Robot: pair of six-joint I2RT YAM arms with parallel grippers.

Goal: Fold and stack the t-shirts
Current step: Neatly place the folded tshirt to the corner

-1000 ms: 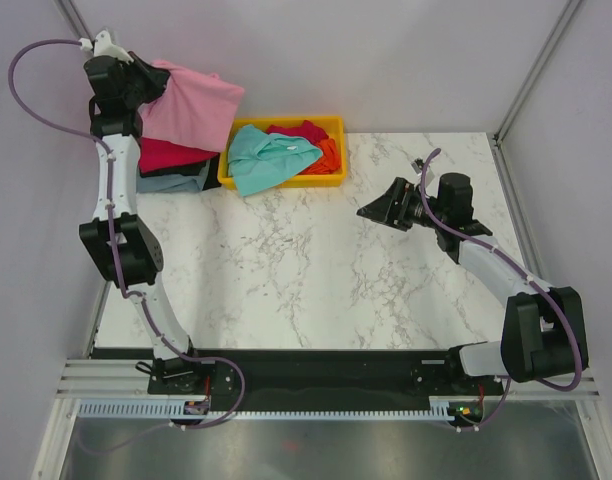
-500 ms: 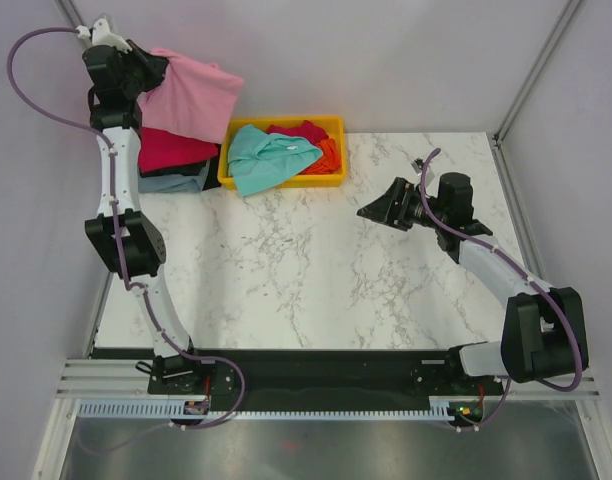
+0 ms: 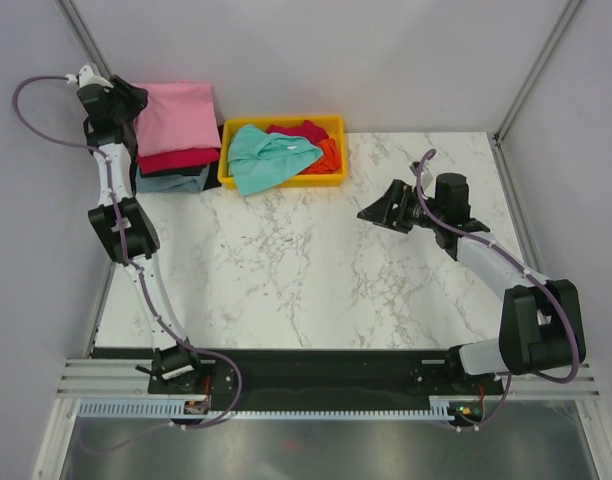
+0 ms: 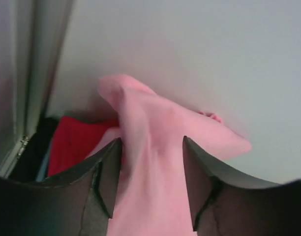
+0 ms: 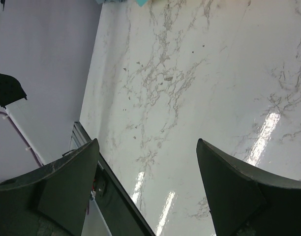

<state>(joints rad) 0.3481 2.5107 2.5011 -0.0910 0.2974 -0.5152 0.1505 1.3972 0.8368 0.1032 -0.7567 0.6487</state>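
The light pink t-shirt lies flat on top of a stack at the table's far left corner, over a crimson t-shirt and a grey-blue one. My left gripper hovers at the pink shirt's left edge with its jaws open. In the left wrist view, pink cloth runs loosely between the parted fingers, and the crimson shirt shows below left. A teal t-shirt, a red one and an orange one lie crumpled in the yellow tray. My right gripper hangs open and empty over the table.
The stack sits tight against the back wall and the left frame post. The yellow tray stands just right of it. The right arm reaches in from the near right corner over the marble top.
The left gripper has opened and let go of the pink t-shirt, which dropped from hanging to lie flat on the stack. The left arm moved down and slightly left. The right arm stayed still.
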